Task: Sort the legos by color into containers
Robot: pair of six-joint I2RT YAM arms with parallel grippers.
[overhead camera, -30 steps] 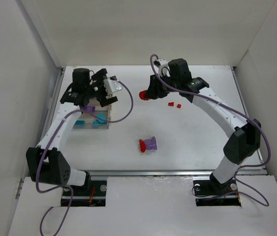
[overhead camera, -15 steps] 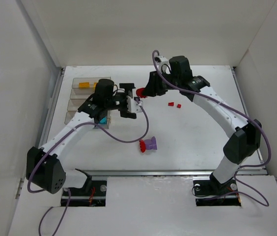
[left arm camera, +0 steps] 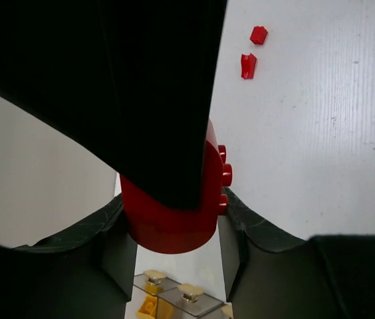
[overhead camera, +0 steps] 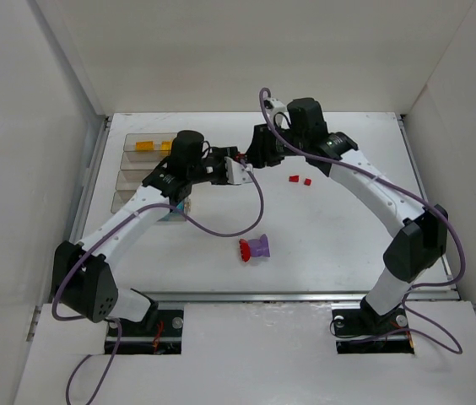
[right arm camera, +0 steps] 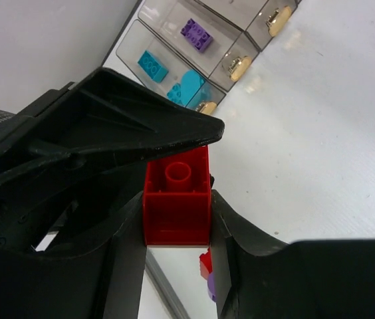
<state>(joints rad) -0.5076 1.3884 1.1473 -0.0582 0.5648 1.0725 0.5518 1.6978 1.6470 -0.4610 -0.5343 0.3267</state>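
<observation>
**Item:** one red lego brick (right arm camera: 176, 212), studded, one face curved.

**Location:** It was held up over the far middle of the bench (overhead camera: 348, 228), just right of the containers (overhead camera: 125, 179), where the two arms met.

**Hold:** The right gripper (right arm camera: 177, 199) was clamped on the brick's two flat side walls. The left gripper (left arm camera: 174, 207) was closed on the same brick from the opposite direction, both its fingers pressed against the sides. Very little of the brick's surface was left free.

**Handling (judged):**
- Light, stiff, hard plastic that would not be crushed by a firm pinch.
- Smooth, glossy faces, so an off-centre pinch could let it slip or twist.
- Best taken across the middle of two flat, parallel walls, away from the studs and the curved face.
- With two grippers on so small a piece, one needed a settled hold before the other let go, or the brick could drop or tip.

**Other stock:**
- A red-and-purple clump (overhead camera: 256, 247) lay on the near middle of the bench.
- Two small red pieces (overhead camera: 299, 180) lay to the right of the handover point.
- Yellow bricks (overhead camera: 143, 145) sat in the farthest bin.
- A purple brick (right arm camera: 196, 34) and cyan bricks (right arm camera: 153, 65) each sat in a bin of their own.
</observation>
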